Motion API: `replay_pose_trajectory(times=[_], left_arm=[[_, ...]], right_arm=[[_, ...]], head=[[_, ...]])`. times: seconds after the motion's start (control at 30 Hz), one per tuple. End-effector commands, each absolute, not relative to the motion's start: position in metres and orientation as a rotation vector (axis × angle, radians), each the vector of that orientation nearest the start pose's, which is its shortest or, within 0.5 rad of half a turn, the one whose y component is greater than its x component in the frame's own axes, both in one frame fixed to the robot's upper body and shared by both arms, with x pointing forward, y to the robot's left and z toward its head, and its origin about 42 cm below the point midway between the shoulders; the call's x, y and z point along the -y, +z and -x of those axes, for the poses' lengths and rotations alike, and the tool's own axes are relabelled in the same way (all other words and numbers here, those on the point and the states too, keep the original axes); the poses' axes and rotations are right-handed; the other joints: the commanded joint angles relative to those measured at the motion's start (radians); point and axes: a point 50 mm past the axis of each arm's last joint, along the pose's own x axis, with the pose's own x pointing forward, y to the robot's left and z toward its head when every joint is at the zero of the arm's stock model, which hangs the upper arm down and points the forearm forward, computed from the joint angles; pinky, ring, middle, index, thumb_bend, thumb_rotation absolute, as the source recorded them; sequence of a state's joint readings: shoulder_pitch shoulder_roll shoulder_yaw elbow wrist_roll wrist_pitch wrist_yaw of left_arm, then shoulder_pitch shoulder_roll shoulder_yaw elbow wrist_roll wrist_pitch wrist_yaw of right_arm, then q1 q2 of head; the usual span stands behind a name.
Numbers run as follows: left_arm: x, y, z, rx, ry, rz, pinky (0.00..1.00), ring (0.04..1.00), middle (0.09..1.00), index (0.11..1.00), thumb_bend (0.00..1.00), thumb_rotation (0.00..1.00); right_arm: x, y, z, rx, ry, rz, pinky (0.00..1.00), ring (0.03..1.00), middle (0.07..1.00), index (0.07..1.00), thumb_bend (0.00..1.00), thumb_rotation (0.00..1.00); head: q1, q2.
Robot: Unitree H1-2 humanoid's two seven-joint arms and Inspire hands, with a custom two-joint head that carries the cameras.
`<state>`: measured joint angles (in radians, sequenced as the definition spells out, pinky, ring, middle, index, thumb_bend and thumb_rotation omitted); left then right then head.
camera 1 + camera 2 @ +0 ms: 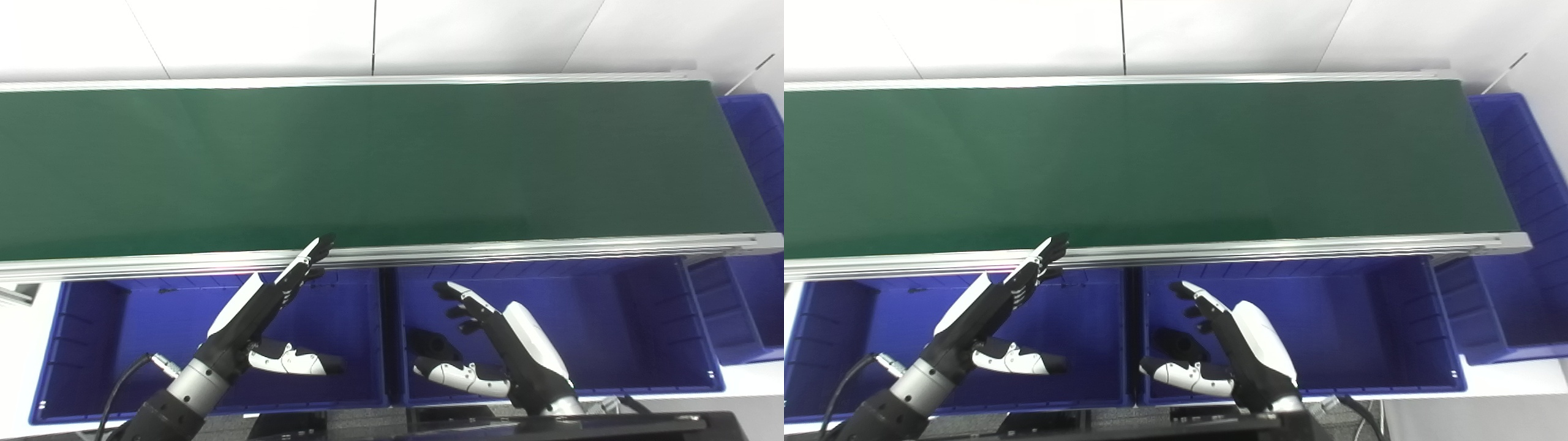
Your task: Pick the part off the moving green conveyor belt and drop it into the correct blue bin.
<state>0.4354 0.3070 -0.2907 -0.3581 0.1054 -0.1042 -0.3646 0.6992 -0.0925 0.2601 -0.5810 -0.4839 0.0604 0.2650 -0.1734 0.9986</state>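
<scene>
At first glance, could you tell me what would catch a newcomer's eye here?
The wide green belt spans the picture with nothing on it. Below its near rail, the open left hand and right hand hover over two blue bins, and a black part lies in the right one.

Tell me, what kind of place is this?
Probably a factory-style sorting station or a robot test lab. A long green conveyor belt runs between metal rails, blue bins sit below its near edge, and a black part lies in one bin.
</scene>
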Motion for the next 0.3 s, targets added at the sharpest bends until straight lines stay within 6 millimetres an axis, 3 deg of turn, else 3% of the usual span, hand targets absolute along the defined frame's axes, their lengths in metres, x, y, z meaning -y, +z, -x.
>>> replay_pose_trajectory(times=[0.0,0.27], left_arm=[[-0.214,0.107,-0.121,-0.02,-0.655,-0.272,0.95,1.0,1.0,1.0,0.84,0.35],[-0.209,0.099,-0.123,-0.035,-0.654,-0.273,0.98,1.0,1.0,1.0,0.83,0.37]], right_arm=[[0.184,0.132,-0.065,-0.12,0.369,0.391,0.77,0.868,0.924,0.964,0.75,0.63],[0.188,0.116,-0.072,-0.181,0.392,0.341,0.8,0.898,0.967,0.999,0.73,0.53]], head=[[0.01,-0.004],[0.038,-0.043]])
